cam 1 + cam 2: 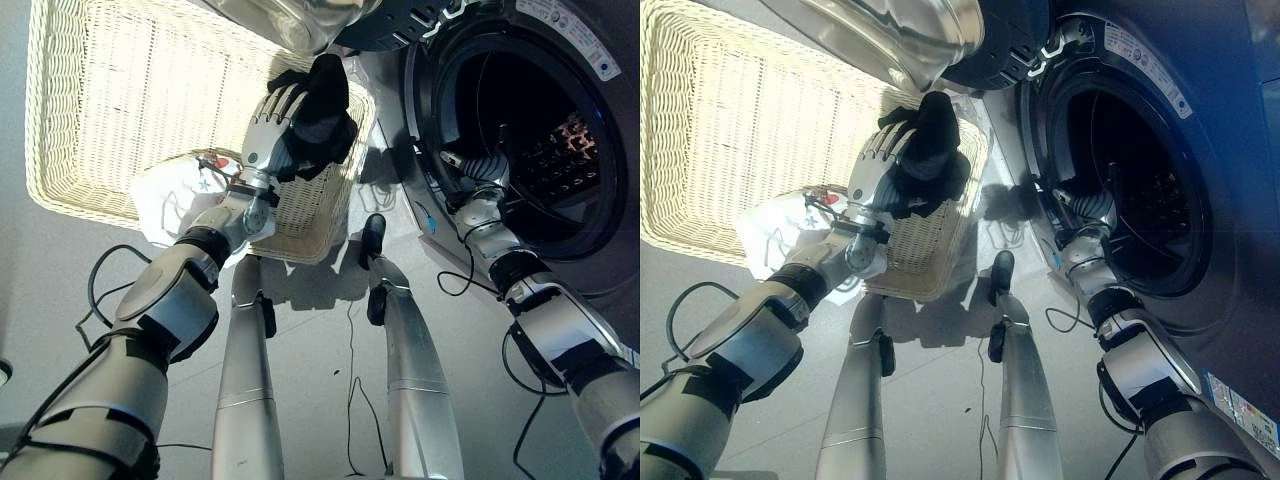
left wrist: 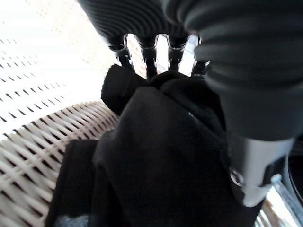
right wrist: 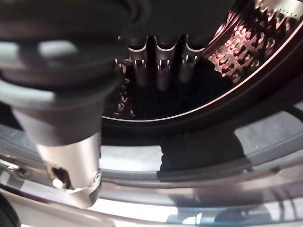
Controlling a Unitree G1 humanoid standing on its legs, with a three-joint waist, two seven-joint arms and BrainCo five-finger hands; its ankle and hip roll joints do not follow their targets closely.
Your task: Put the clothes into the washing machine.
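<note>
The left hand's fingers are curled round a black garment, which bunches in the palm and hangs down past the wrist. The left hand holds it lifted above the corner of the wicker basket nearest the washing machine. At the basket's near edge, below the left forearm, a white garment with a small pattern lies draped over the rim, so at least one more piece waits.

The right hand reaches into the machine's open drum. Its fingers point inward and look fairly straight, with a dark mass beyond their tips; whether that is clothing already inside or only shadow cannot be told. The machine's open door hangs above the basket's far corner, close to the lifted garment.

The likely step in hand is carrying the black piece from basket to drum. The risks seem to lie in the trailing cloth: a hanging end could catch on the basket's woven rim, or snag on the drum's lip and slide to the floor. The right arm filling the opening may also crowd the left hand's way in.
</note>
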